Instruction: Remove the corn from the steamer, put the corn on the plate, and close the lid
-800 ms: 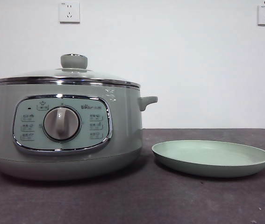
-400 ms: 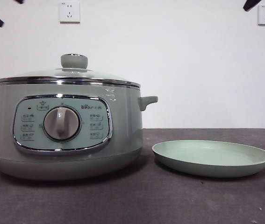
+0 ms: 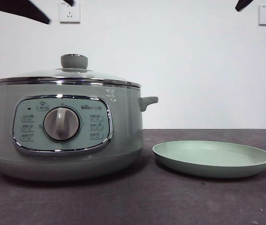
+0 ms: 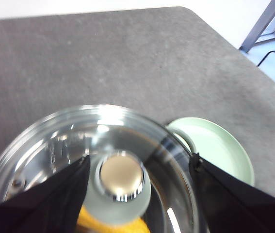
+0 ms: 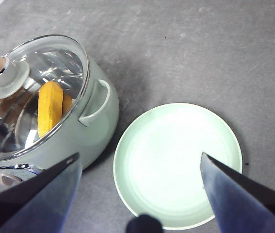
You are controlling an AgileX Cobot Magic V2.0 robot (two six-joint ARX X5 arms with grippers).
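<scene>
Above the lid (image 4: 103, 160) (closed), left end effector (image 4: 139, 170) gapes.

In the front view the corn is hidden inside the steamer (image 3: 64, 129). In the left wrist view the corn (image 4: 96, 224) is mostly covered by the lid (image 4: 103, 160) knob and blurred.
</scene>
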